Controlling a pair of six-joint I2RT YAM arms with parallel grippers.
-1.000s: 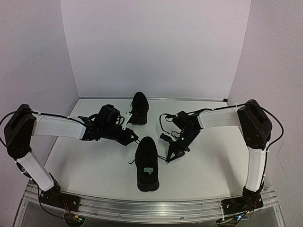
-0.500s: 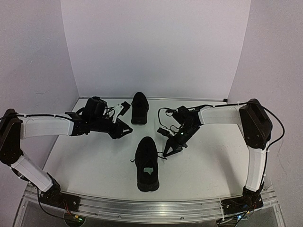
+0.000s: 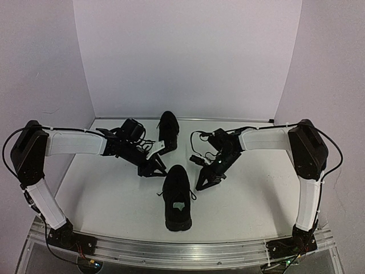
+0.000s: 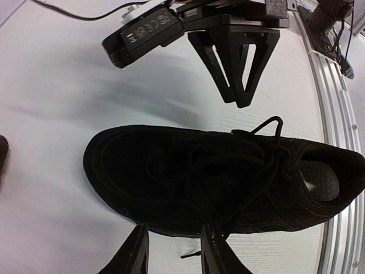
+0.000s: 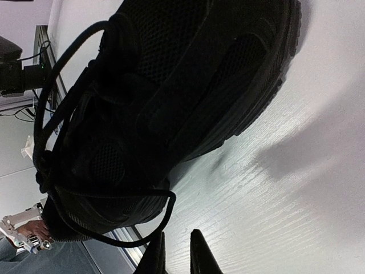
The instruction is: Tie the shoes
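Two all-black shoes lie on the white table. The near shoe point(image 3: 177, 194) shows a pale insole label point(image 3: 179, 205); the far shoe point(image 3: 167, 130) lies near the back wall. My left gripper point(image 3: 153, 170) is open beside the near shoe's toe on its left. In the left wrist view point(image 4: 174, 257) its fingers straddle a loose lace end point(image 4: 192, 255) next to the shoe point(image 4: 188, 182). My right gripper point(image 3: 199, 186) hangs at the shoe's right side, its jaws a narrow gap apart and empty point(image 5: 177, 257). A lace loop point(image 5: 167, 217) passes just outside its left finger.
The purple walls close in the table on the left, back and right. The aluminium rail point(image 3: 171, 248) runs along the near edge. Both arms reach inward over the middle of the table.
My left gripper has swung out to the left and then back in and down to the near shoe's toe. My right gripper has barely moved at the shoe's right side.
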